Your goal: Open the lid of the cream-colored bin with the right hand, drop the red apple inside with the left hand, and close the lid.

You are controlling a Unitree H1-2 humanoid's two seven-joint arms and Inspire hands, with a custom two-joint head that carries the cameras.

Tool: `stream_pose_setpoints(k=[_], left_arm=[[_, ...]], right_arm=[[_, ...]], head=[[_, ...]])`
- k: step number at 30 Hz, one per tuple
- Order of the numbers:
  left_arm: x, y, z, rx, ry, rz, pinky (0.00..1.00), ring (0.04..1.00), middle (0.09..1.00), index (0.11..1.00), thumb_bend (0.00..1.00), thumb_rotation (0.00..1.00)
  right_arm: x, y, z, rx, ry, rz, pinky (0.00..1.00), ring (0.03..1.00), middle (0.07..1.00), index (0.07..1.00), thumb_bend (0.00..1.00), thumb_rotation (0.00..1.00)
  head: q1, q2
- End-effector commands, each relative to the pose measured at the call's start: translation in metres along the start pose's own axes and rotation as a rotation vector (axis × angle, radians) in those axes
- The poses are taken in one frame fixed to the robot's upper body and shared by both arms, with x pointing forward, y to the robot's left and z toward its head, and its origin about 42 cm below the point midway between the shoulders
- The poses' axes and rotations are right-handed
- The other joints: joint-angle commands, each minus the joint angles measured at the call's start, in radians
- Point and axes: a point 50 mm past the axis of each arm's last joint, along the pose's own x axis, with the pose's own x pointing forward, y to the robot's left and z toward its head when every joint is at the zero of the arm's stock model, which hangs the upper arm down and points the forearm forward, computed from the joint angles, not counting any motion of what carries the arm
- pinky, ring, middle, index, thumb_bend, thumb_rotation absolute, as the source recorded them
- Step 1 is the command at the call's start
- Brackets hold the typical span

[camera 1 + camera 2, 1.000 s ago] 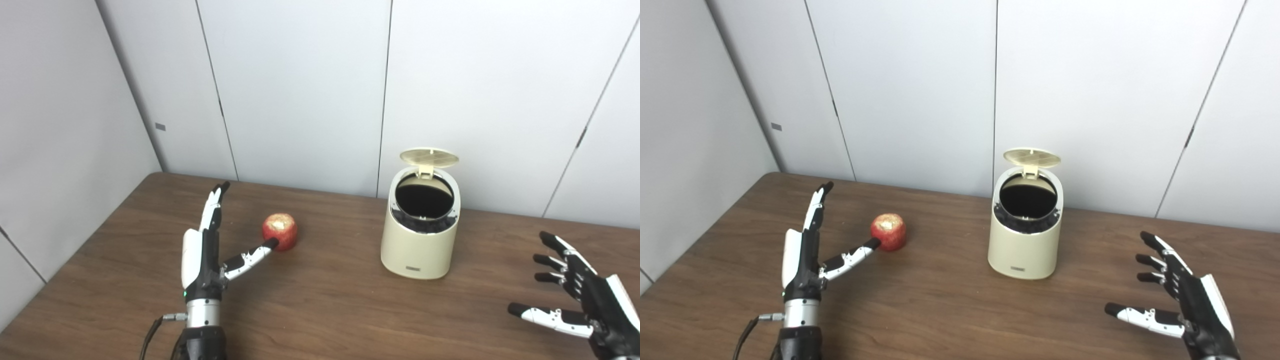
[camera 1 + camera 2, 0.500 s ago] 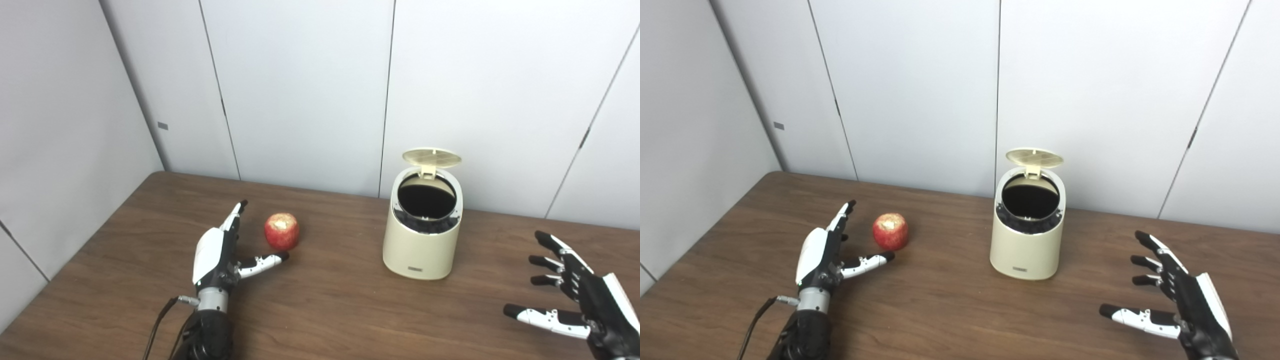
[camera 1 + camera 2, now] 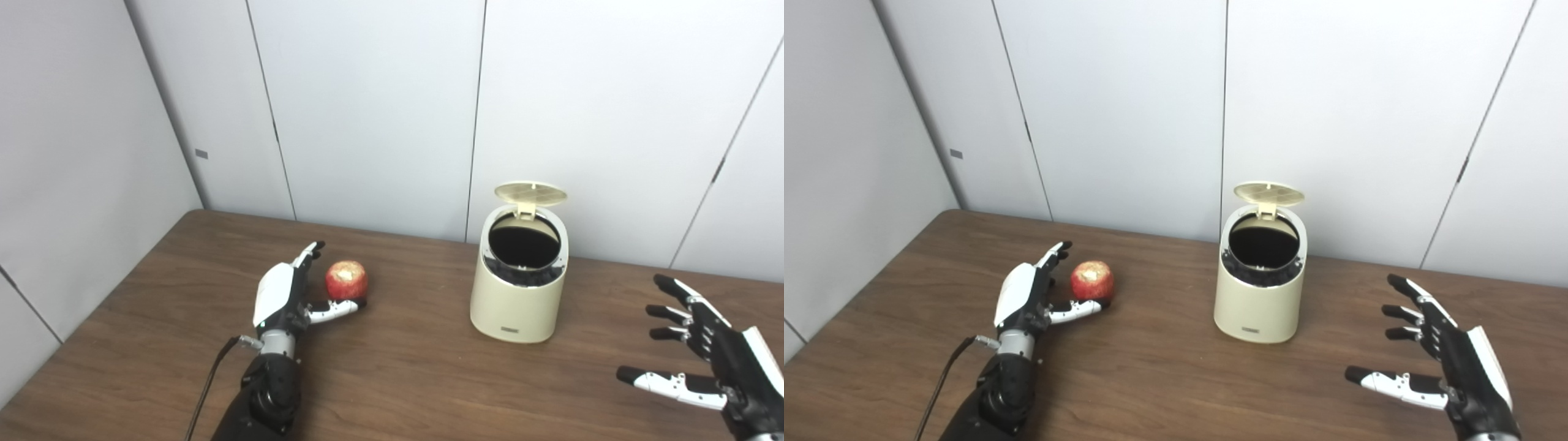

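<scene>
Left eye view: the brown wood bench (image 3: 398, 380) meets grey wall panels (image 3: 373, 110). The left robot hand (image 3: 288, 297) is spread beside the apple (image 3: 346, 280).

Right eye view: the bin (image 3: 1258, 288) stands open, lid (image 3: 1269, 193) up. The right robot hand (image 3: 1448, 367) is spread, holding nothing.

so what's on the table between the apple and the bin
Nothing: between the apple and the bin is bare wooden table, clear in both eye views.

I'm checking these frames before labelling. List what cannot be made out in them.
- Bin interior: dark in both views, contents unreadable.
- Small label low on the bin's front: too small to read.
- Left hand contact with the apple: hidden by the hand's back.
- Right hand: wrist cut off by the bottom edge.
</scene>
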Motion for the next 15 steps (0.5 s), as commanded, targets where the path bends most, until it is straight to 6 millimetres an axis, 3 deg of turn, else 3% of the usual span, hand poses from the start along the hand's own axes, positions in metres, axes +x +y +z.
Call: stream_pose_setpoints(k=[1,7,13,14,15], left_arm=[[0.01,-0.002,0.011,0.004,-0.041,-0.008,0.69,0.837,0.842,0.904,0.97,0.34],[0.011,-0.015,0.014,-0.001,-0.058,-0.061,0.63,0.764,0.779,0.84,0.92,0.33],[0.009,-0.02,0.014,0.081,-0.099,-0.095,0.55,0.59,0.575,0.675,0.85,0.16],[0.008,-0.021,0.013,0.103,-0.1,-0.094,0.52,0.554,0.535,0.586,0.69,0.11],[0.008,-0.021,0.013,0.116,-0.1,-0.093,0.5,0.526,0.494,0.557,0.61,0.06]], right_arm=[[0.006,-0.006,0.018,-0.007,-0.067,-0.02,0.64,0.782,0.898,0.848,0.75,0.0],[0.005,-0.006,0.026,-0.014,-0.054,-0.03,0.64,0.778,0.898,0.854,0.75,0.0],[0.003,-0.007,0.032,-0.018,-0.05,-0.031,0.65,0.772,0.9,0.864,0.73,0.0],[0.003,-0.008,0.032,-0.014,-0.047,-0.032,0.66,0.777,0.905,0.868,0.72,0.0],[0.003,-0.008,0.033,-0.011,-0.044,-0.033,0.67,0.781,0.909,0.87,0.72,0.0]], head=[[-0.001,0.002],[-0.009,0.009],[-0.01,0.016],[-0.01,0.016],[-0.01,0.016]])
